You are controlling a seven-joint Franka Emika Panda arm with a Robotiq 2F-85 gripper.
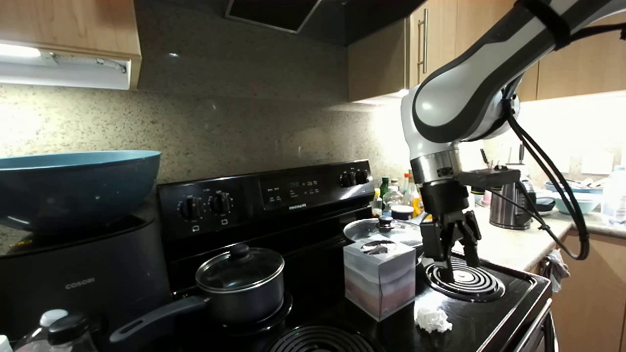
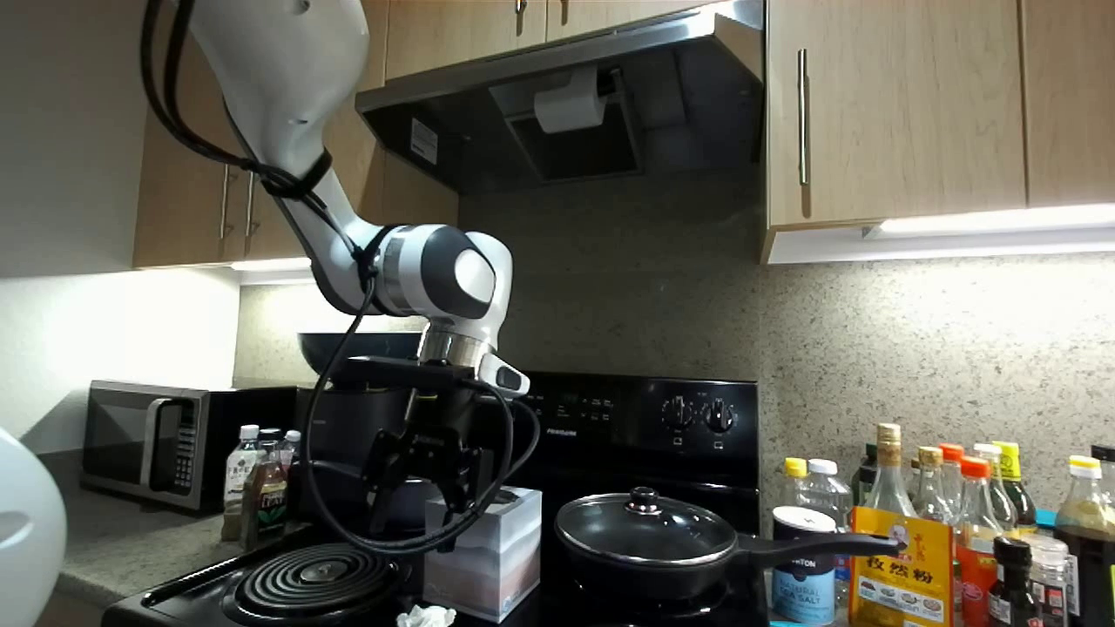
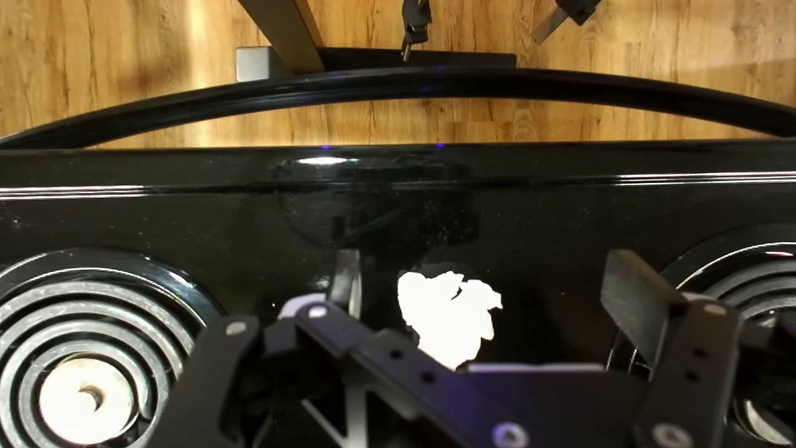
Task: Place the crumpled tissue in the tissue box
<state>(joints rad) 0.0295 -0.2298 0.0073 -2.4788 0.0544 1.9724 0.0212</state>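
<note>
The crumpled tissue (image 1: 433, 320) is a small white wad on the black stovetop, beside the tissue box. It also shows at the bottom edge of an exterior view (image 2: 426, 617) and in the wrist view (image 3: 444, 317). The tissue box (image 1: 379, 283) is a pale cube with a pinkish wavy pattern and an oval top opening; it stands upright on the stove in both exterior views (image 2: 488, 562) and is out of the wrist view. My gripper (image 1: 458, 270) is open and empty, pointing down above the stove. In the wrist view the tissue lies below and between the spread fingers (image 3: 485, 277), nearer the left one.
A lidded saucepan (image 1: 244, 283) and a lidded frying pan (image 2: 645, 544) stand close to the box. Coil burners (image 3: 87, 373) flank the tissue. The stove's front edge and handle (image 3: 435, 84) lie beyond it. Bottles (image 2: 888, 475) crowd the counter; a control panel (image 1: 288, 190) rises behind.
</note>
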